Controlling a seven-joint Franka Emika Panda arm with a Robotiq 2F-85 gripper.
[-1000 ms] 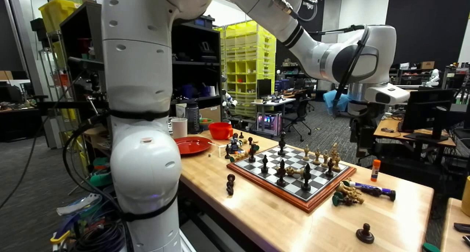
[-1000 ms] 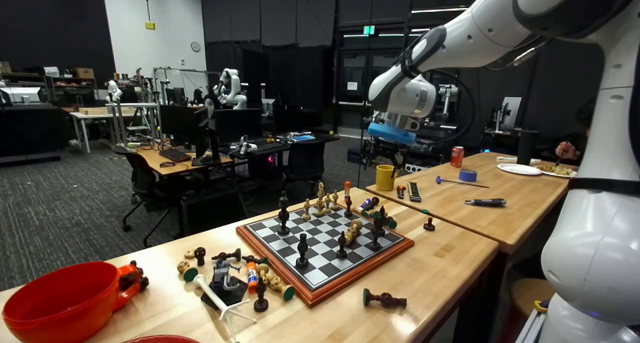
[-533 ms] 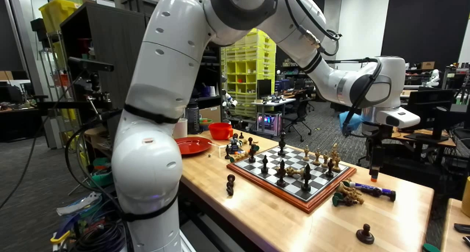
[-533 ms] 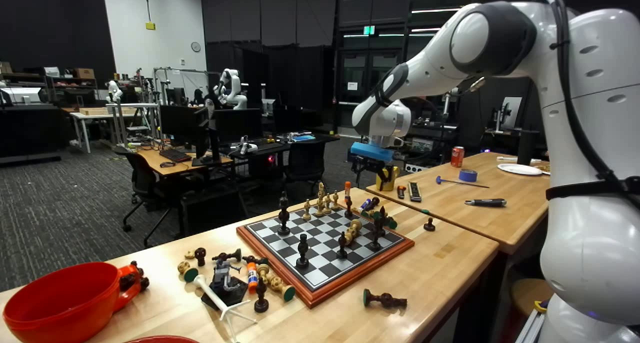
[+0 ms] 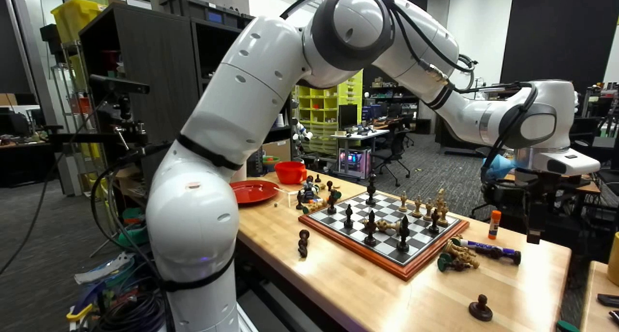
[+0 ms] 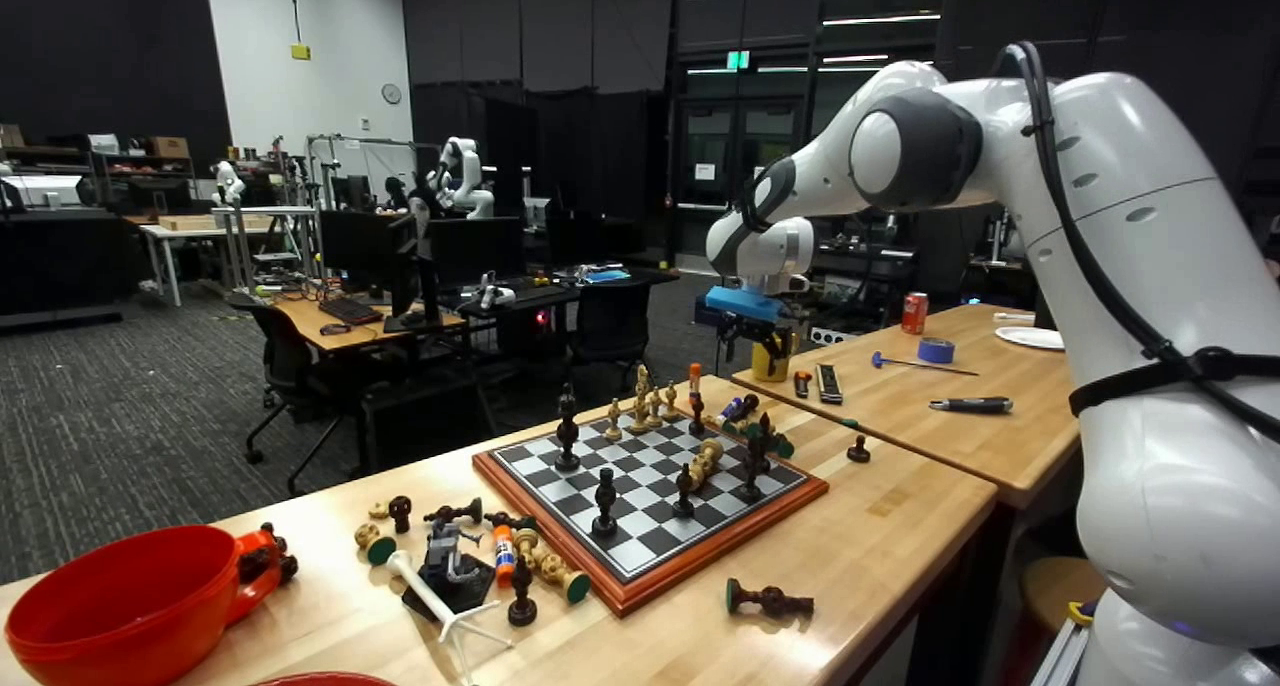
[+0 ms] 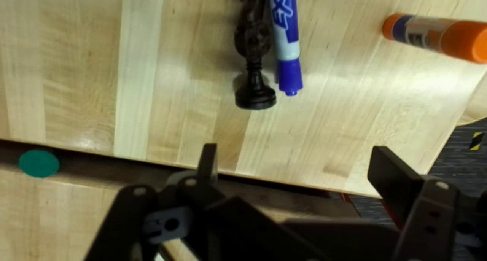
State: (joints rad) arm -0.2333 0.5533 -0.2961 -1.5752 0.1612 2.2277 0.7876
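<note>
My gripper (image 7: 295, 156) is open and empty in the wrist view, its fingers (image 7: 393, 173) wide apart above the table edge. It also shows in both exterior views (image 5: 533, 235) (image 6: 755, 351), in the air at the table's far end. Nearest are a dark chess piece (image 7: 254, 89) lying beside a blue-capped marker (image 7: 287, 44), and an orange glue stick (image 7: 433, 36); the glue stick stands upright in both exterior views (image 5: 494, 224) (image 6: 695, 381). A chessboard (image 5: 360, 249) with a red-brown frame bears several dark and light pieces. Light pieces (image 5: 457, 254) lie beside the board.
A dark pawn (image 5: 480, 309) stands near the table's end. A green disc (image 7: 38, 163) lies at the gap between the two tables. The second table bears a yellow mug (image 6: 770, 361), blue tape (image 6: 935, 350) and a can (image 6: 914, 313). A red bowl (image 6: 130, 606) stands at the opposite end.
The arm has come down and reached further out. In an exterior view my gripper has moved right, past the glue stick it covered half a second ago. The objects on the table have not moved.
</note>
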